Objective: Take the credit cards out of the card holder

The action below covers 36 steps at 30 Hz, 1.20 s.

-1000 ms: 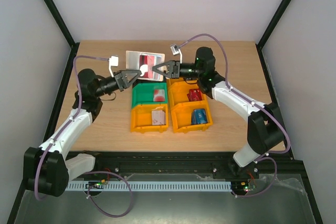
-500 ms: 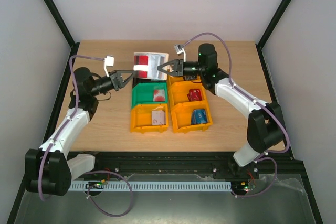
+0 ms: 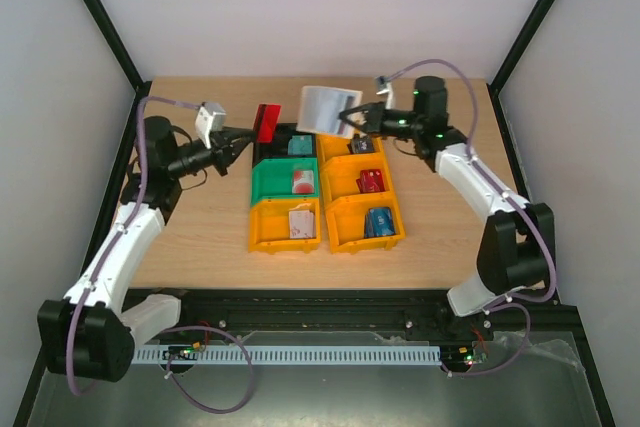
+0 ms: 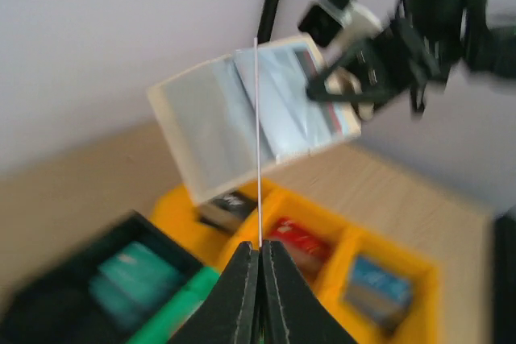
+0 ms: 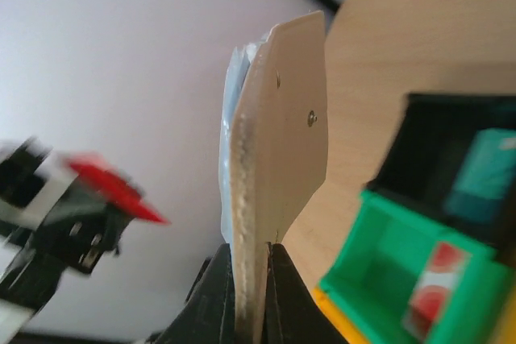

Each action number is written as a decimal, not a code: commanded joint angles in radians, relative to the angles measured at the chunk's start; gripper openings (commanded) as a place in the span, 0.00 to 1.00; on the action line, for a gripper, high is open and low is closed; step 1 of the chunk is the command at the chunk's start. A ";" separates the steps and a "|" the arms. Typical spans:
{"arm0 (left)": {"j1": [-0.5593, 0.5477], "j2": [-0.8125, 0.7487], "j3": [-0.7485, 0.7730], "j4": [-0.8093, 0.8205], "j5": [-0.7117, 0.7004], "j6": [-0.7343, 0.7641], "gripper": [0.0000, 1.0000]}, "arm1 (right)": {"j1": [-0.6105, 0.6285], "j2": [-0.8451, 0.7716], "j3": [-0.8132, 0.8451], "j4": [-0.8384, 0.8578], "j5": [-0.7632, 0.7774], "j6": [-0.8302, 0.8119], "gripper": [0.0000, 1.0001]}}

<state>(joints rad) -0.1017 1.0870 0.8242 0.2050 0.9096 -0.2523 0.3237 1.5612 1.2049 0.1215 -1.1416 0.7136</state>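
My left gripper (image 3: 249,133) is shut on a red credit card (image 3: 266,122), held in the air over the back left corner of the black bin. In the left wrist view the gripper (image 4: 260,249) pinches that card (image 4: 257,142) edge-on as a thin line. My right gripper (image 3: 349,119) is shut on the pale card holder (image 3: 326,109), held above the back bins, apart from the red card. In the right wrist view the gripper (image 5: 256,251) clamps the holder's (image 5: 278,126) tan edge, and the red card (image 5: 113,191) shows at the left.
Bins stand in two columns mid-table: a black bin (image 3: 276,150) with a teal card, a green bin (image 3: 268,181) with a red-white card, an orange bin (image 3: 266,227) with a pale card, and an orange bin block (image 3: 343,209) with black, red and blue cards.
The red card has come out of the holder. My left gripper moved left with it; my right gripper moved right and a little down with the holder.
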 commanded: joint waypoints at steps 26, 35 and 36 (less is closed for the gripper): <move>-0.282 -0.303 -0.453 0.602 -0.228 2.108 0.02 | -0.697 -0.148 -0.525 -0.300 0.393 -0.045 0.02; -0.306 -0.352 -0.451 0.552 -0.239 1.994 0.02 | -0.724 -0.289 -0.572 -0.410 0.805 0.014 0.79; -0.310 -0.362 -0.455 0.551 -0.237 1.992 0.03 | -0.724 -0.322 -0.549 -0.443 0.878 0.017 0.93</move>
<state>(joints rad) -0.3969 0.7563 0.3855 0.7345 0.6289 1.7836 -0.3904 1.3453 0.6086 -0.2474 -0.5503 0.7021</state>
